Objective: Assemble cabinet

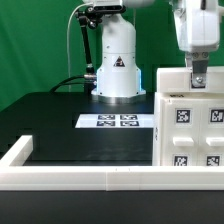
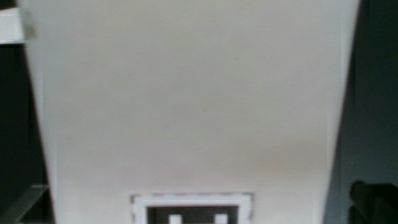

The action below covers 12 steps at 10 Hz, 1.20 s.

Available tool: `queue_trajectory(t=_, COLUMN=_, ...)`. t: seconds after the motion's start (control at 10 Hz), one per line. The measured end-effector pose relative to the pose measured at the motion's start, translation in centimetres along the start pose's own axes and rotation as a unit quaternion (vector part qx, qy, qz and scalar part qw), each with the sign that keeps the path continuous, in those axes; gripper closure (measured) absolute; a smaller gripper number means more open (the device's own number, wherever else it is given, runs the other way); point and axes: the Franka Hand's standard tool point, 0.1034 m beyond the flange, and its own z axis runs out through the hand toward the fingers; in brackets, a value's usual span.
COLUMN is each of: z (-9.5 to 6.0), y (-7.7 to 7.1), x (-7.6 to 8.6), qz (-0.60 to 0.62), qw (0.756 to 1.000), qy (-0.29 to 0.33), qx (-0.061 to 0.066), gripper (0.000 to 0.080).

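The cabinet (image 1: 190,125) is a large white box standing at the exterior view's right, with black-and-white marker tags and small white blocks on its near face. My gripper (image 1: 197,78) reaches down onto its top edge. In the wrist view a broad white panel of the cabinet (image 2: 187,100) fills the picture, with one marker tag (image 2: 192,210) near its end. My gripper (image 2: 192,200) straddles this panel, and a dark finger (image 2: 370,195) presses against its side. The jaws are closed on the panel.
The marker board (image 1: 107,121) lies flat on the black table in the middle. The robot's white base (image 1: 117,62) stands behind it. A long white rail (image 1: 80,178) edges the table's front and turns back at the exterior view's left (image 1: 15,152).
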Motion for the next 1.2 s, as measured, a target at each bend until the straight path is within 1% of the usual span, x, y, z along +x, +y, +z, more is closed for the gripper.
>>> queue_trajectory(t=0.1, z=-0.4, y=-0.1, x=-0.3, qz=0.003, qw=1.0, qy=-0.006, qx=0.007, gripper=0.0057)
queue_trajectory(t=0.2, z=-0.8, y=0.0, x=-0.5, qz=-0.005, qw=1.0, qy=-0.01, qx=0.012, gripper=0.001)
queue_trajectory(t=0.3, z=-1.6, y=0.1, x=-0.8, qz=-0.01, qw=1.0, qy=-0.016, qx=0.016, gripper=0.0003)
queue_trajectory(t=0.4, z=-2.4, y=0.0, x=-1.1, qz=-0.015, qw=0.999, qy=-0.024, qx=0.023, gripper=0.0003)
queue_trajectory(t=0.5, z=-3.5, y=-0.2, x=-1.5, qz=-0.01, qw=0.999, qy=-0.035, qx=0.035, gripper=0.0003)
queue_trajectory(t=0.6, z=-3.8, y=-0.3, x=-1.7, qz=-0.008, qw=0.998, qy=-0.041, qx=0.039, gripper=0.0003)
queue_trajectory(t=0.8, z=-3.4, y=-0.2, x=-1.7, qz=-0.037, qw=0.998, qy=-0.038, qx=0.036, gripper=0.0003)
queue_trajectory(t=0.9, z=-3.2, y=-0.4, x=-2.1, qz=-0.055, qw=0.997, qy=-0.037, qx=0.03, gripper=0.0003)
queue_trajectory(t=1.0, z=-3.3, y=-0.5, x=-2.5, qz=-0.119, qw=0.992, qy=-0.036, qx=0.026, gripper=0.0003)
queue_trajectory(t=1.1, z=-3.4, y=-0.4, x=-2.7, qz=-0.194, qw=0.98, qy=-0.032, qx=0.023, gripper=0.0003)
queue_trajectory(t=1.2, z=-3.3, y=-0.5, x=-3.0, qz=-0.261, qw=0.965, qy=-0.031, qx=0.023, gripper=0.0003)
